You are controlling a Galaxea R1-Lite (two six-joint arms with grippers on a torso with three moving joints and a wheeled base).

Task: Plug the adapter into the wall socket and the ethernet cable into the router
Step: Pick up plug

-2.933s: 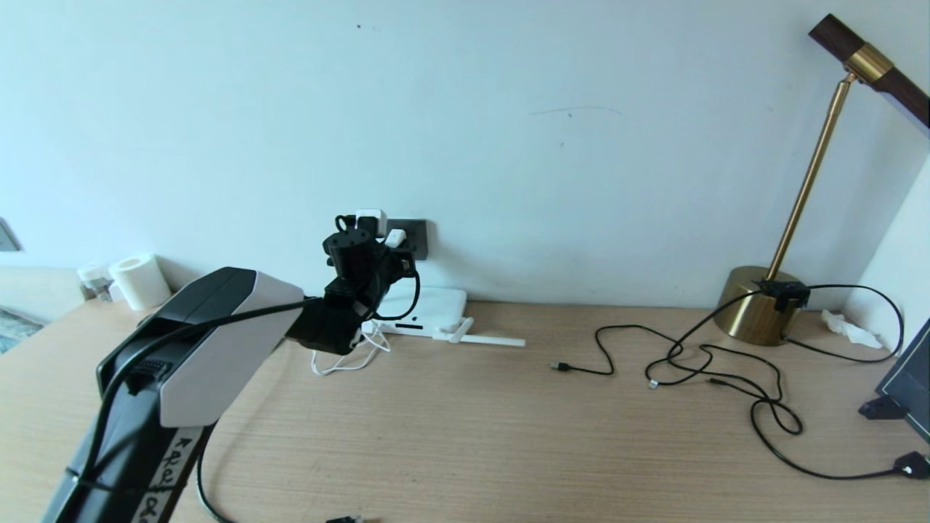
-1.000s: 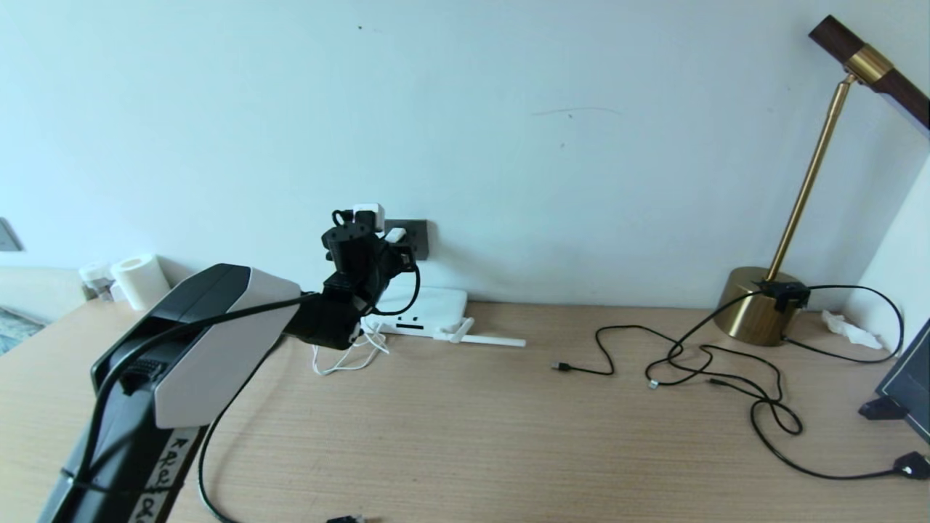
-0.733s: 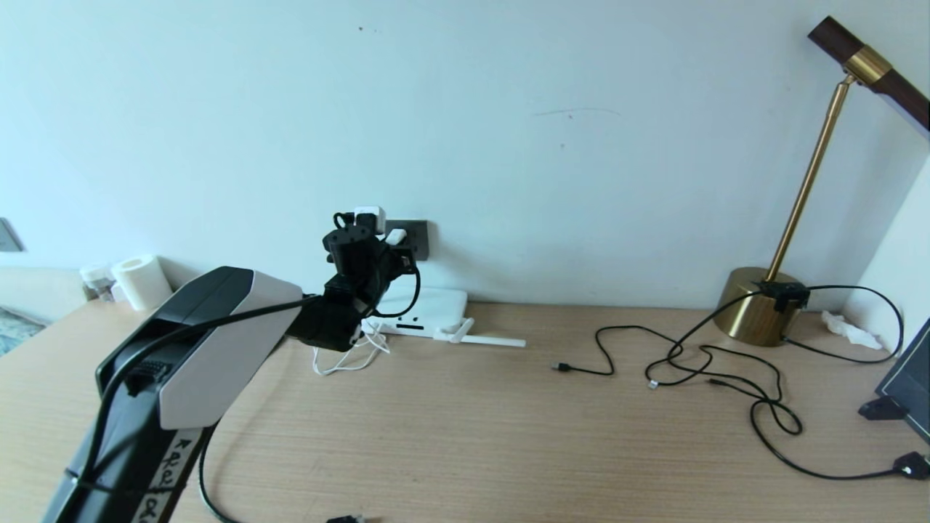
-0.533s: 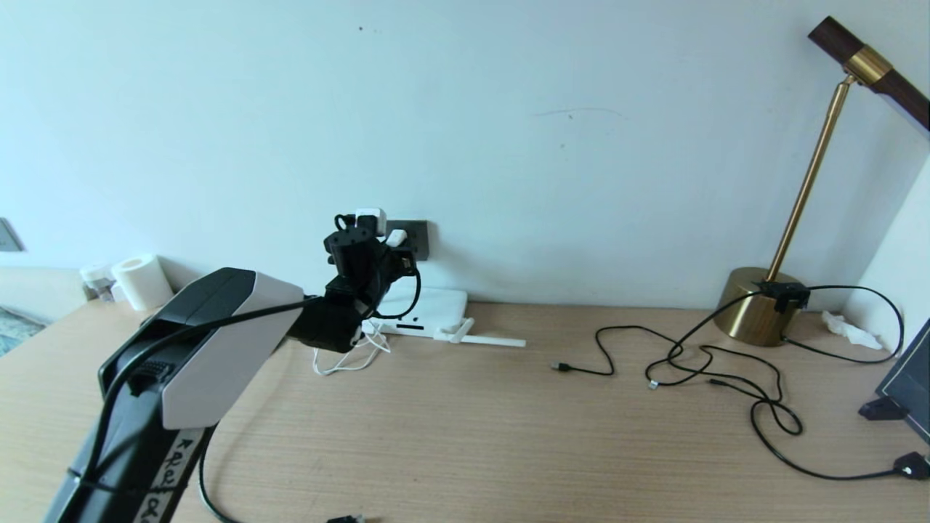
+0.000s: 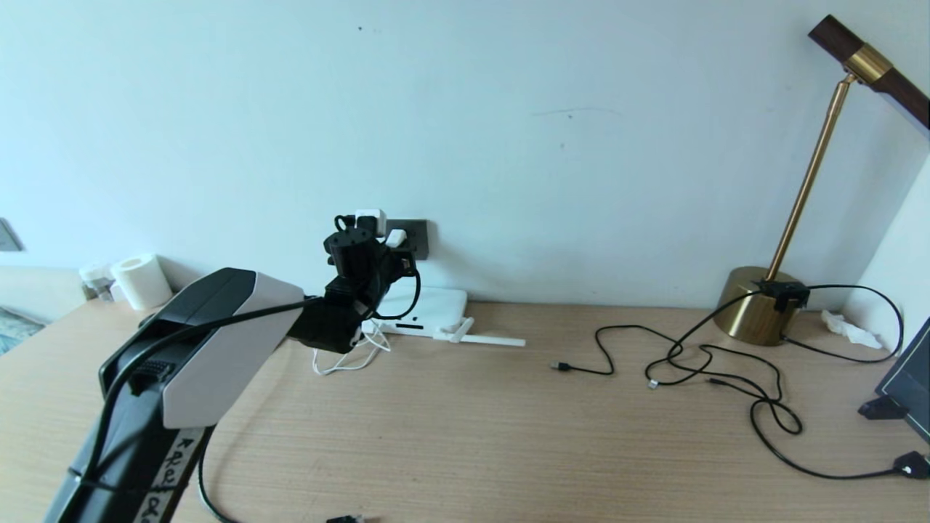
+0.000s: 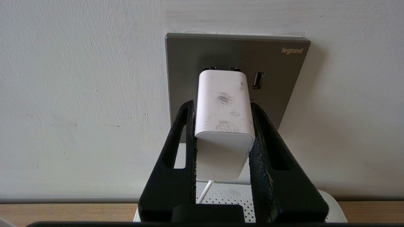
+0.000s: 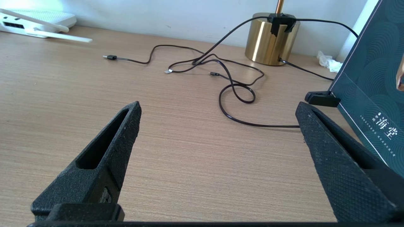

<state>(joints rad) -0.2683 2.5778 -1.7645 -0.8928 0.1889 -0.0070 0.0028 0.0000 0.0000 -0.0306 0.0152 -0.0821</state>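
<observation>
My left gripper is raised to the wall above the wooden table, its two black fingers closed snugly on both sides of the white adapter. The adapter's front end meets the dark grey wall socket; whether it is fully seated I cannot tell. Its thin white cord drops toward the white router, which lies flat on the table just below the socket. My right gripper hovers low over the table with fingers spread wide and empty, well apart from a brass lamp base.
</observation>
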